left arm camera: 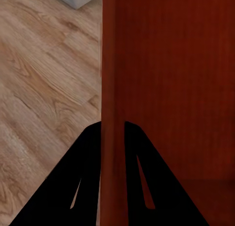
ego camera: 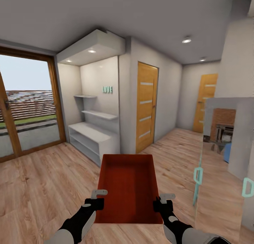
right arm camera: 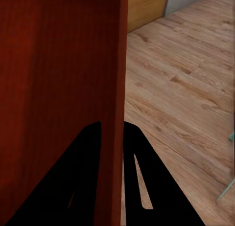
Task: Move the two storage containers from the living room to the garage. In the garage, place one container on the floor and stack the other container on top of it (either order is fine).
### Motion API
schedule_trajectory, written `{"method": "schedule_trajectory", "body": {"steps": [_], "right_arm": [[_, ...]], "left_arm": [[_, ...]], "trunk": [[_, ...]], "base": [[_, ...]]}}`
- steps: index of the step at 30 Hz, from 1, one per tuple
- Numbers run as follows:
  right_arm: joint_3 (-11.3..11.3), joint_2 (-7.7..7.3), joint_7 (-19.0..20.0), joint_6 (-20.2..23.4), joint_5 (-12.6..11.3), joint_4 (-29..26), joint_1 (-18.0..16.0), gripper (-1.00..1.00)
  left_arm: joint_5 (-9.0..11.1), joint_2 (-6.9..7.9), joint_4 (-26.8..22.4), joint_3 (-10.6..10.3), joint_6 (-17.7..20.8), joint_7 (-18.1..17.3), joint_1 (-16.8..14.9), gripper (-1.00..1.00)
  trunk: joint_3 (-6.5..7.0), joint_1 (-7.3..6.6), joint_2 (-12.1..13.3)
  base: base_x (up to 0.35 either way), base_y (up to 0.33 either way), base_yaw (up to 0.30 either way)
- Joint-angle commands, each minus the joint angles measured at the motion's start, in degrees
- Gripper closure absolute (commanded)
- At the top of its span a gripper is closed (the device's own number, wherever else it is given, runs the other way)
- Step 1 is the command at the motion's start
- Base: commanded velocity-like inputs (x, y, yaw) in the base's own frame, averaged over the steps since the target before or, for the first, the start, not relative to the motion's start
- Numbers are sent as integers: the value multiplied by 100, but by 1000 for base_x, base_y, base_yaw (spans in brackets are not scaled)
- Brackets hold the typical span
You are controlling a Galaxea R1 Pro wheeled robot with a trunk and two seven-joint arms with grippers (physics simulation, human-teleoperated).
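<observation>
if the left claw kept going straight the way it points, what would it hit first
Nothing new soon: the left claw is shut on the bin wall and points along it. Beyond, probably the white shelf unit, though depth is unclear.

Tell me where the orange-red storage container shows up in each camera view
Head view: storage container low centre, carried between both grippers.
Left wrist view: its side wall runs up the middle, the inside beside it.
Right wrist view: its wall up the middle.
Shared landmark: light wood-plank floor.
</observation>
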Motion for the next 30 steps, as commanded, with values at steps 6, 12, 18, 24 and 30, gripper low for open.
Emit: {"method": "schedule_trajectory", "body": {"steps": [6,12,18,24,30], "right_arm": [[-169,7,-20,-19,-50,2,-11,100],[-169,7,-20,-19,-50,2,-11,100],[-169,7,-20,-19,-50,2,-11,100],[-169,7,-20,-19,-50,2,-11,100],[-169,7,-20,-19,-50,2,-11,100]], "left_arm": [[49,-1,-13,-42,34,79,2,100],[49,-1,-13,-42,34,79,2,100],[49,0,-13,-42,34,79,2,100],[49,0,-13,-42,34,79,2,100],[49,0,-13,-42,34,79,2,100]], "trunk": [[-10,5,-8],[-10,5,-8],[-10,5,-8],[-10,5,-8],[-10,5,-8]], "base": [[316,185,-272],[314,188,-282],[313,188,-282],[313,188,-282],[313,188,-282]]}}
